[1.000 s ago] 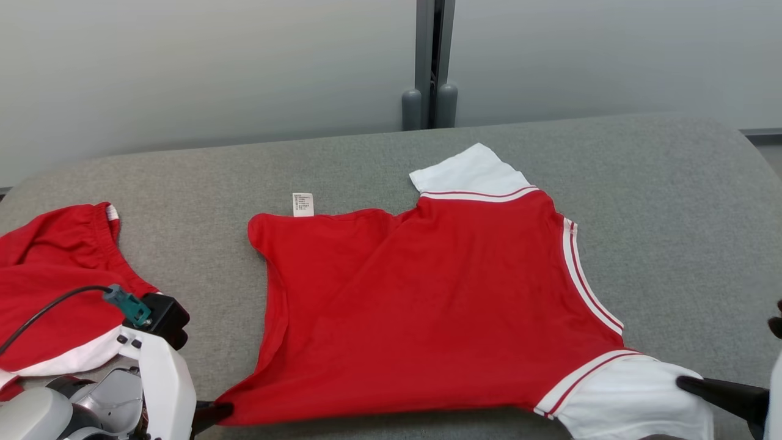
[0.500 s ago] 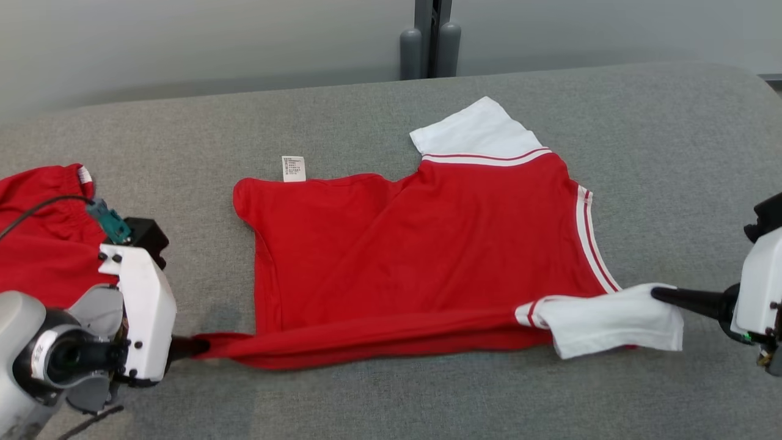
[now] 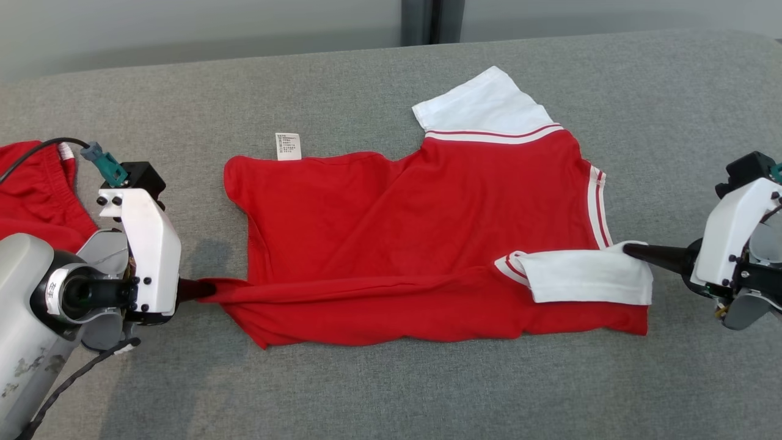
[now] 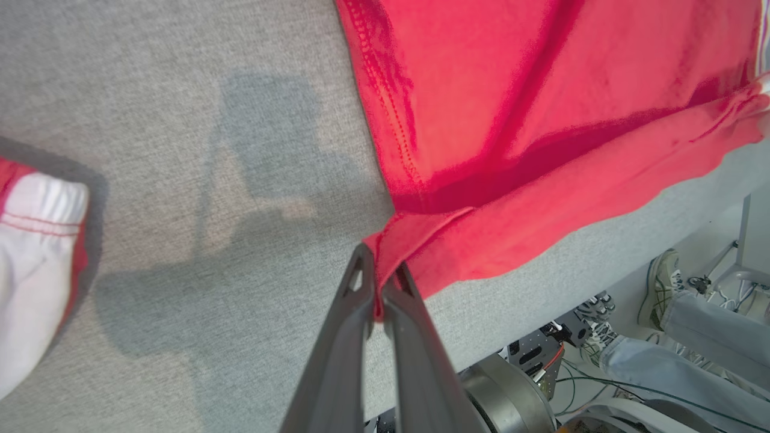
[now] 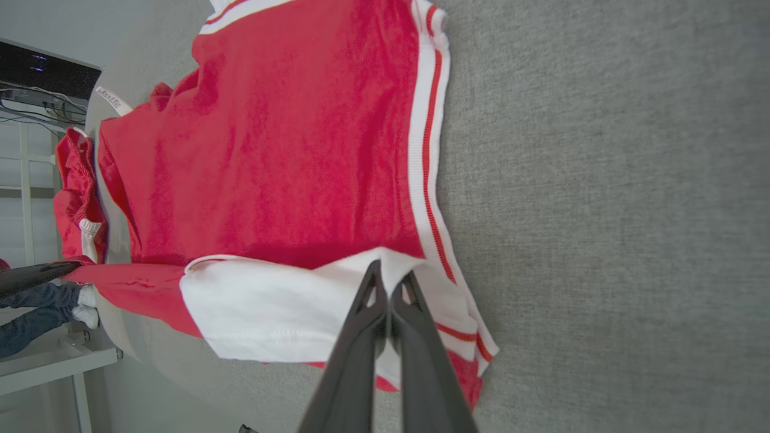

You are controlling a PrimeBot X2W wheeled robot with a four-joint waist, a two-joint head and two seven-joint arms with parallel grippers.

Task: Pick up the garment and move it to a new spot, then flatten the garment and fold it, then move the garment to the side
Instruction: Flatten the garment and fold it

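Note:
The garment (image 3: 415,220) is a red shirt with white sleeves, spread on the grey padded table (image 3: 379,391). My left gripper (image 3: 197,288) is shut on the shirt's near left hem corner; the left wrist view shows red cloth pinched at the left gripper's tips (image 4: 376,267). My right gripper (image 3: 629,249) is shut on the near white sleeve (image 3: 580,276), which lies folded over the red body. In the right wrist view the fingertips of the right gripper (image 5: 388,273) pinch that sleeve (image 5: 271,319). Between the two grippers the near edge forms a raised fold.
A second red garment (image 3: 33,195) lies at the table's far left, close behind my left arm; its white trim (image 4: 30,264) appears in the left wrist view. A person's legs and shoes (image 4: 674,325) stand beyond the table edge. A grey wall runs behind the table.
The camera has tilted down. Both grippers have carried the shirt's near edge away from me over the body, so the white sleeve now rests on the red cloth.

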